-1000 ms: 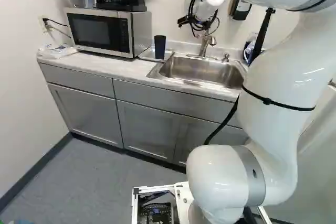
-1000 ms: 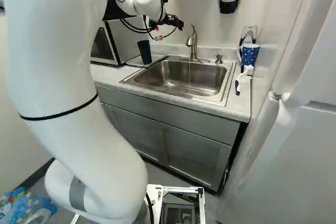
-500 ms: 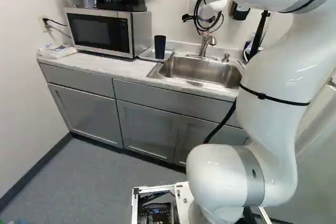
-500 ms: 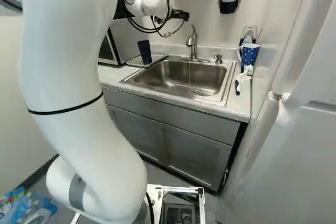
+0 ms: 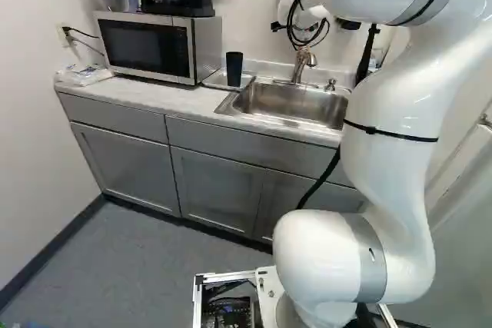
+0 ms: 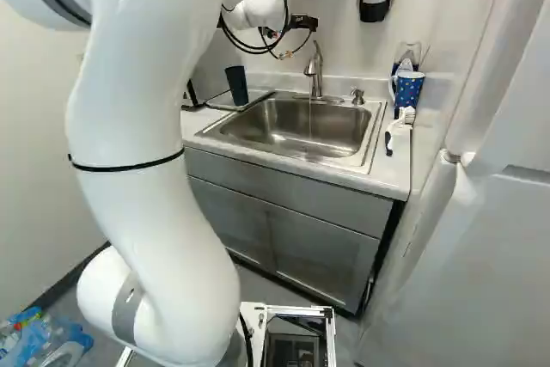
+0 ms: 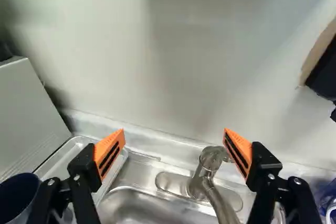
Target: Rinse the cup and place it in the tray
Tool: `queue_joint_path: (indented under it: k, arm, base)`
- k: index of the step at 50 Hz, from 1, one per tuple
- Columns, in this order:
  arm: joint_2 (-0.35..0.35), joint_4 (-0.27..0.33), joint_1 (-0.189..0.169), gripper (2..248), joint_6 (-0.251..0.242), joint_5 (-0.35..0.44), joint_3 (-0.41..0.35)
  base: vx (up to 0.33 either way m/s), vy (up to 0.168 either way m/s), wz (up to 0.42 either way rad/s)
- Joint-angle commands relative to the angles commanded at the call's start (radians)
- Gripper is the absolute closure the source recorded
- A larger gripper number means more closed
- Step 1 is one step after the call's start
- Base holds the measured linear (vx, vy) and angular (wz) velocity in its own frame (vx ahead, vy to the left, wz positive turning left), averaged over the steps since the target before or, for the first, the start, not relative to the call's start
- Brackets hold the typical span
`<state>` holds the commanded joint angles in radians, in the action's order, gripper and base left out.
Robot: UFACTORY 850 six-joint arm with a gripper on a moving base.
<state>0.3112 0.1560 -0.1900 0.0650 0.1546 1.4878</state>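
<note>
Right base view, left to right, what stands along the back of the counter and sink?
Dark cup → faucet → small pump → blue patterned mug.

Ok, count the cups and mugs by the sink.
2. The dark cup stands on the tray; the spotted mug stands across the sink, in the right base view. I cannot identify the clear item behind it; others may be hidden.

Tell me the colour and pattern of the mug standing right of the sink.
Blue with pale dots; the mug shows best in the right base view.
</note>
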Motion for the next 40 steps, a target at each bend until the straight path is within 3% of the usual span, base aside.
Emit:
queue_joint_path:
  k: [18,40]
  arm:
    - [0.092,0.000,-0.006,3,0.000,-0.002,0.108]
    - [0.095,0.000,-0.006,3,0.000,-0.048,0.111]
  base:
    - [0.000,0.000,0.000]
    - [0.000,0.000,0.000]
